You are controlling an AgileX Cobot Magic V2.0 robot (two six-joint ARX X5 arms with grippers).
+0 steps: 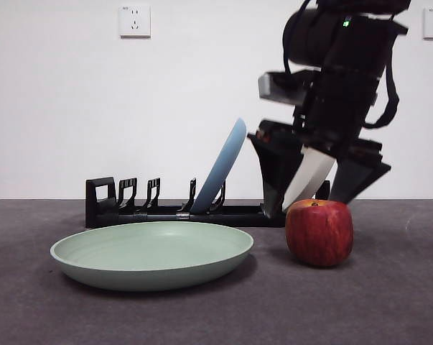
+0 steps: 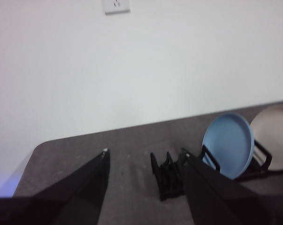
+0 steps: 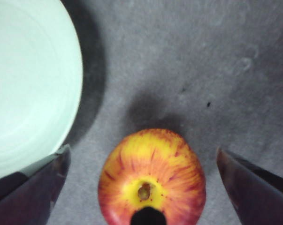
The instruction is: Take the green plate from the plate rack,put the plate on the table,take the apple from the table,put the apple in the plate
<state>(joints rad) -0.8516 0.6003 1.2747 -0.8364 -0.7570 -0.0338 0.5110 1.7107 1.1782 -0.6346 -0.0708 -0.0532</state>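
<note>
1. The front view is bright and sharp, with even light on the white wall (image 1: 166,93).
2. Soft dark shadows lie on the tabletop (image 1: 388,302) under the green plate (image 1: 151,253) and the apple (image 1: 319,233).
3. The left wrist view is blurry and washed out.
4. In the right wrist view the plate glares almost white, and the dark fingers (image 3: 28,192) look fuzzy.

Table (image 1: 388,309): flat, dark grey, matte, mottled surface, meeting a white wall at its far edge. Resting directly on it: green plate (image 1: 151,253), pale sage, wide and shallow, lying flat toward the front; apple (image 1: 319,233), dark red with a yellow patch round the stem hollow, upright, just beside the plate and apart from it; plate rack (image 1: 166,213), long, low, black, standing behind both, along the wall.
</note>
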